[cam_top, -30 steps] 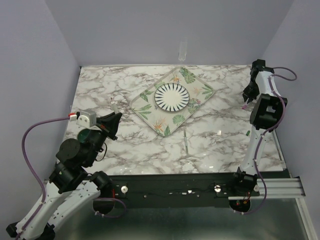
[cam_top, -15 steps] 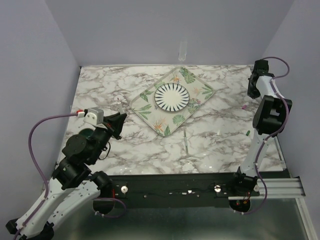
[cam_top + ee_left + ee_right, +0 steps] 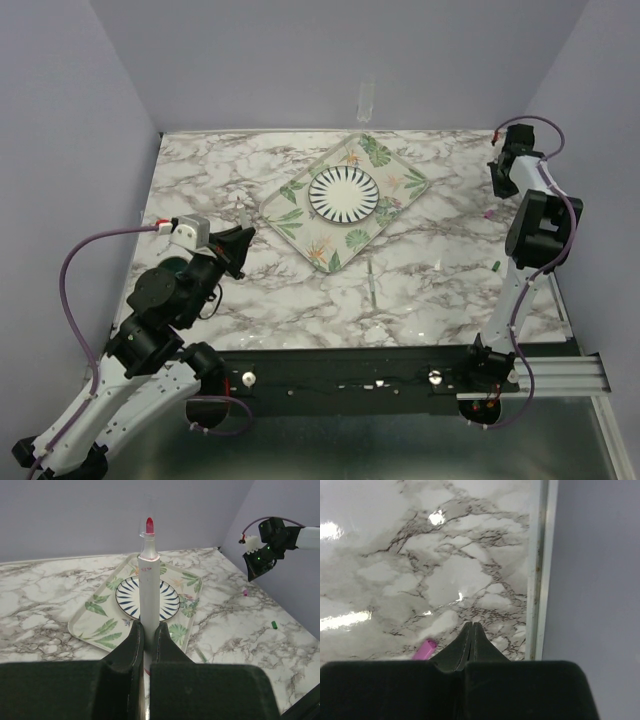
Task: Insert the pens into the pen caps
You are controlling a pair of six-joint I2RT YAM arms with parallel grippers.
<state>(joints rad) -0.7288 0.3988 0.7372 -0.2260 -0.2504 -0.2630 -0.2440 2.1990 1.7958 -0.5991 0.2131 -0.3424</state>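
My left gripper (image 3: 148, 627) is shut on a white pen (image 3: 149, 580) that stands upright between the fingers, its red tip bare; in the top view the left gripper (image 3: 236, 246) hovers over the table's left side, just left of the tray. My right gripper (image 3: 473, 625) is shut with nothing in it, by the table's right rim, and it shows in the top view at the far right (image 3: 497, 178). A pink cap (image 3: 424, 650) lies just left of the right fingers, apart from them, seen also as the pink cap (image 3: 489, 213). A green cap (image 3: 495, 265) lies nearer. A green pen (image 3: 371, 285) lies mid-table.
A leaf-patterned tray (image 3: 400, 190) holds a striped plate (image 3: 343, 193) at the centre back. A clear tube-like object (image 3: 365, 100) is at the back wall. The table's metal rim (image 3: 540, 580) and the purple side wall stand close to my right gripper.
My left arm has stayed nearly still with the pen. My right gripper has drawn back from the pink cap toward the far right corner.
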